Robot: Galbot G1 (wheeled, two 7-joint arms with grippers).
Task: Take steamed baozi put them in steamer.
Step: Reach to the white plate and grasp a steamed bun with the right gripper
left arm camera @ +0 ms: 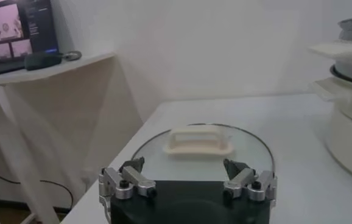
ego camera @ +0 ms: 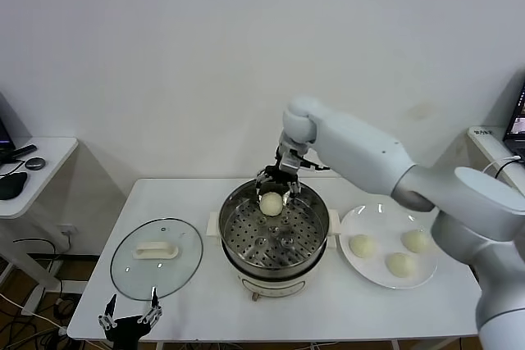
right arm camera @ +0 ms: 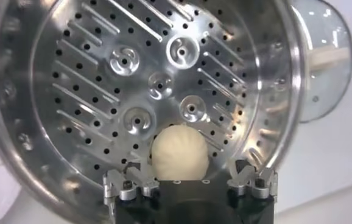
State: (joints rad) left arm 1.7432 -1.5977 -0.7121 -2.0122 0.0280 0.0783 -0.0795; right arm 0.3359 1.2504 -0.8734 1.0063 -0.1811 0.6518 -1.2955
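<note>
The steamer [ego camera: 314, 239] stands mid-table, a shiny steel pot on a white base. One baozi [ego camera: 271, 203] lies on its perforated tray [right arm camera: 103, 91] near the far wall. My right gripper [ego camera: 279, 182] hangs over that bun, open. In the right wrist view the baozi [right arm camera: 179, 152] sits between the spread fingers of the right gripper [right arm camera: 187, 169], with a gap on each side. Three more baozi [ego camera: 362, 245] [ego camera: 415, 241] [ego camera: 399, 265] rest on a white plate [ego camera: 381, 217] to the steamer's right. My left gripper [ego camera: 130, 317] waits open at the table's front left edge.
A round glass lid [ego camera: 156, 256] with a white handle lies flat left of the steamer, just beyond the left gripper [left arm camera: 185, 165]. A side table [ego camera: 33, 161] with dark objects stands at the far left. The white wall runs behind the table.
</note>
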